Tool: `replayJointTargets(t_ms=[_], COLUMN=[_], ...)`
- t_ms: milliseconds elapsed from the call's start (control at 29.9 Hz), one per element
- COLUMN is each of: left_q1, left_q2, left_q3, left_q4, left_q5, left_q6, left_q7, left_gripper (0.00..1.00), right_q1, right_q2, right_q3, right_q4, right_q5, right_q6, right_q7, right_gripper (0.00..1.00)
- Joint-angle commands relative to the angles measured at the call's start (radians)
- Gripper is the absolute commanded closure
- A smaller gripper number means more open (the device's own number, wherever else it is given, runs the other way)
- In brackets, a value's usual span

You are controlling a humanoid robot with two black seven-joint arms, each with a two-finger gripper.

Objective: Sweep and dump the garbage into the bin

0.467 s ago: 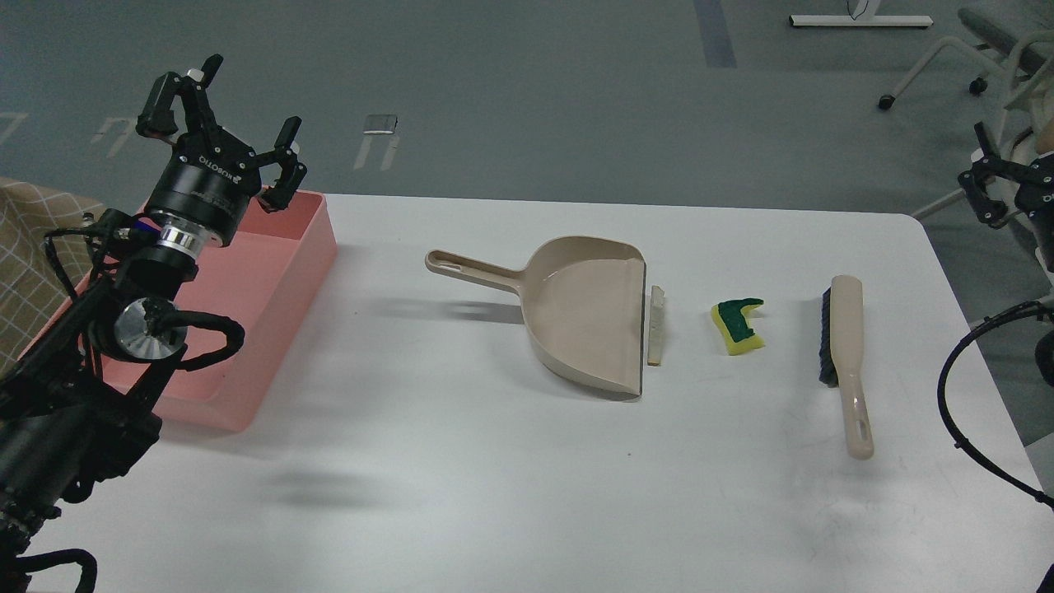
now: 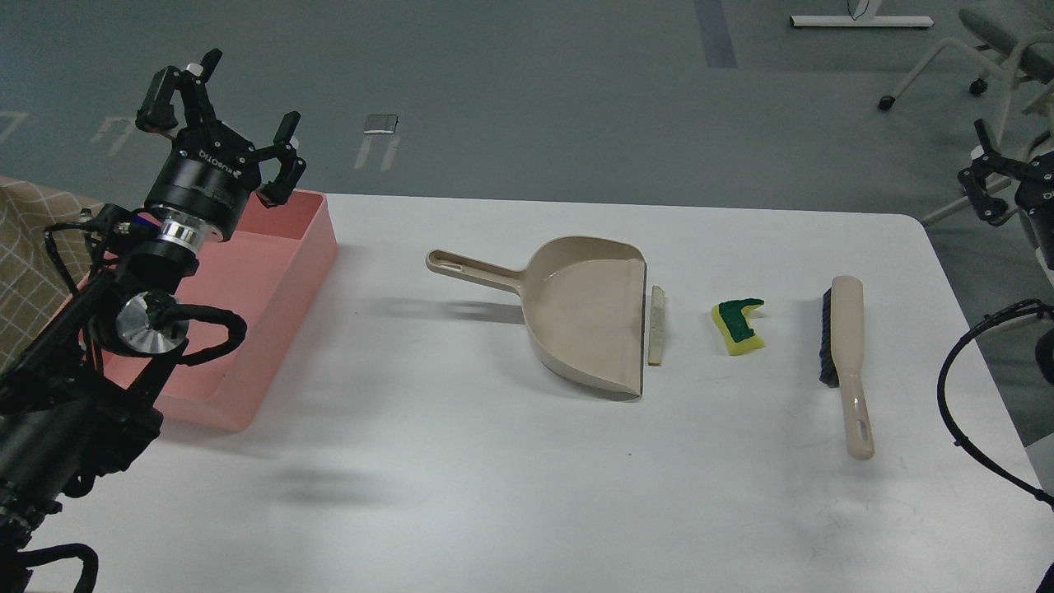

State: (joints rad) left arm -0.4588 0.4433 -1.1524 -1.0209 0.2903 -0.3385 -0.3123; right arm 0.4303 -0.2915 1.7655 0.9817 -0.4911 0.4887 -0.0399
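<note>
The garbage lies on the white table: a thin white bread slice right at the mouth of the beige dustpan, and a yellow sponge piece with green scouring layer to its right. The beige brush with black bristles lies further right. The pink bin stands at the table's left. My left gripper is open and empty, raised above the bin's far edge. My right gripper shows small and dark at the right edge, off the table.
A checked brown cloth lies left of the bin. Chair legs with castors stand on the floor beyond the table's right corner. A black cable loop hangs at the right edge.
</note>
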Motion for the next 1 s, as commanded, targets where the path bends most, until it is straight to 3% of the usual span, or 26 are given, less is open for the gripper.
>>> replayJointTargets(t_ms=[0, 968], left_q1=[-0.001, -0.026], left_q2=[0.000, -0.032], left_q3=[0.000, 0.056], left_q4=[0.001, 0.025], left_q5=[0.000, 0.000], left_q6=[-0.007, 0.004], left_q7=[-0.002, 0.001], left_gripper=[0.02, 0.02], right_q1=[0.001, -0.002], right_q2=[0.000, -0.002], right_q3=[0.000, 0.000], right_q4=[-0.002, -0.032], right_q5=[0.000, -0.047], right_q6=[0.000, 0.000], right_q7=[0.000, 0.011], right_gripper=[0.00, 0.00])
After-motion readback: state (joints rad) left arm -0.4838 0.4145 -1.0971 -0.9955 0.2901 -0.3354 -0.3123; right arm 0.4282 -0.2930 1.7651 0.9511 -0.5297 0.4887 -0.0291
